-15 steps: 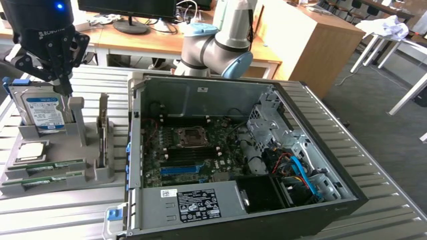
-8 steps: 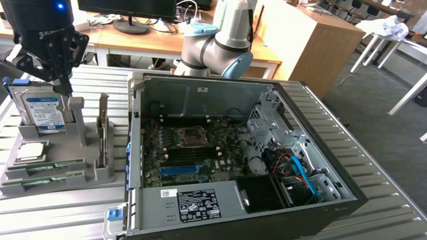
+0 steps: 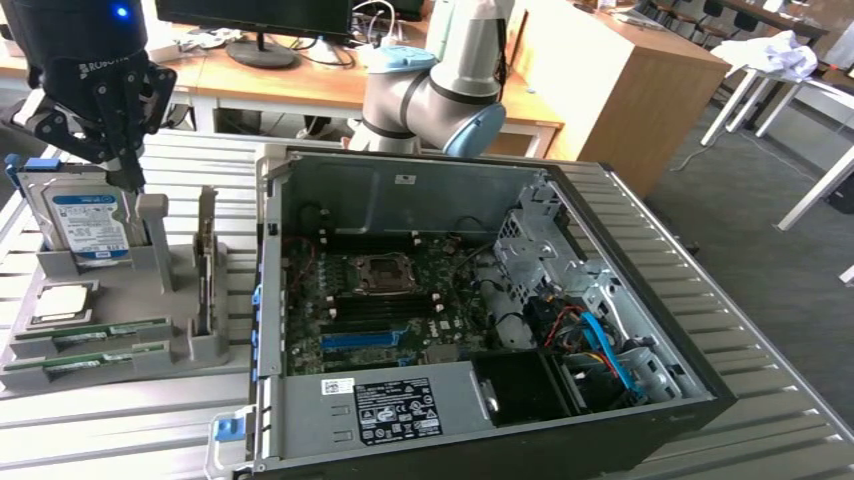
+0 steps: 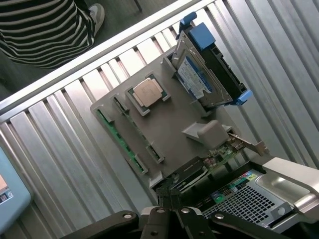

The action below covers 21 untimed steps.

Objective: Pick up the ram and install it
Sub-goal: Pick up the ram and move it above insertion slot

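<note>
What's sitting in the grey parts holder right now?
Hard drive upright, processor chip flat, two ram sticks on edge, an expansion card standing. The sticks' lower edges are hidden in their slots.

Slatted table (image 3: 120, 430) with holder (image 3: 187, 347) and computer case (image 3: 387, 190)

Pale lettering "ROBOTIQ" on the black body of the pincer (image 3: 130, 176). Print on the hard drive (image 3: 88, 222) label and the computer case sticker (image 3: 396, 410): illegible.

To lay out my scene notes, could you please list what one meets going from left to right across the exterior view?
The ram sticks → upright card → inside the open computer case: processor socket → metal drive cage → blue cables.
</note>
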Each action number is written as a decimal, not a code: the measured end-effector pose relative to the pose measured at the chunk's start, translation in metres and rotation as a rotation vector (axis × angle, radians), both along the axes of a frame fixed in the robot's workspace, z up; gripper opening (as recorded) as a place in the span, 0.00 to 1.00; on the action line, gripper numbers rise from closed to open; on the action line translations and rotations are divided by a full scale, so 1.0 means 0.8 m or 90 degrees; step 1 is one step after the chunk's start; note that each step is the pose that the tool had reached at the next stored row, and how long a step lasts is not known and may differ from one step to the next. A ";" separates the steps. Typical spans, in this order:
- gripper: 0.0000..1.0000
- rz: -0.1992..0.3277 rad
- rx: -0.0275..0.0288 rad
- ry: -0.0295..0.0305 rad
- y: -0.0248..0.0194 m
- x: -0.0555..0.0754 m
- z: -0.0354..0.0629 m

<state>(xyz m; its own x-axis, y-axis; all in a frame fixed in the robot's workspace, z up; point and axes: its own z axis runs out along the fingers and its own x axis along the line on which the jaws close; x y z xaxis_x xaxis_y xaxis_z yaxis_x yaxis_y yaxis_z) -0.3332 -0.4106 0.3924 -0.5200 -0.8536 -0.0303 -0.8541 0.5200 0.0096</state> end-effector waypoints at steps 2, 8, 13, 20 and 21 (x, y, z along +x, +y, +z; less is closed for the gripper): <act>0.10 0.004 -0.0004 0.0000 0.0000 0.000 0.000; 0.10 0.015 -0.0008 0.0000 0.0000 0.000 0.000; 0.10 0.023 -0.0009 0.0000 0.0000 0.000 0.000; 0.10 0.035 -0.0011 0.0000 0.0000 0.000 0.000; 0.10 0.037 -0.0011 0.0000 0.0000 0.000 0.000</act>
